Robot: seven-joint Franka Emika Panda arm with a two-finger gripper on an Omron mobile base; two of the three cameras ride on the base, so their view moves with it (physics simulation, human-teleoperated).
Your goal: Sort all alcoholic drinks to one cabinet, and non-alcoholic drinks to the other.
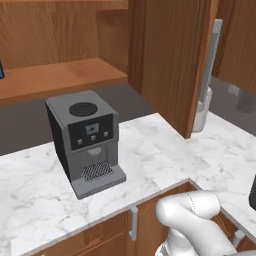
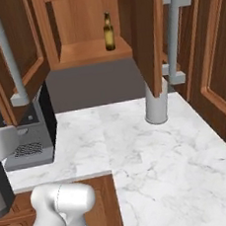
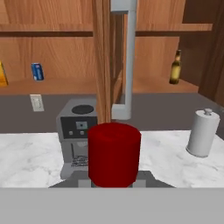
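Observation:
A big red cylinder rises close before the hand camera: the can-shaped drink, held in my gripper, whose grey fingers show on either side of its base. It hangs in front of the counter, facing the post between two open wall cabinets. The brown beer bottle (image 3: 175, 68) (image 2: 108, 32) stands upright on the right cabinet's shelf. On the left cabinet's shelf stand the blue soda can (image 3: 37, 71) and, at the frame's edge, the yellow-orange juice carton (image 3: 1, 74).
A grey coffee machine (image 1: 85, 140) (image 3: 76, 131) sits on the marble counter (image 1: 165, 155) below the left cabinet. A pale grey cylinder (image 2: 157, 105) (image 3: 202, 133) stands under the right one. An open cabinet door (image 2: 148, 31) with a long grey handle (image 3: 125, 61) juts out between them.

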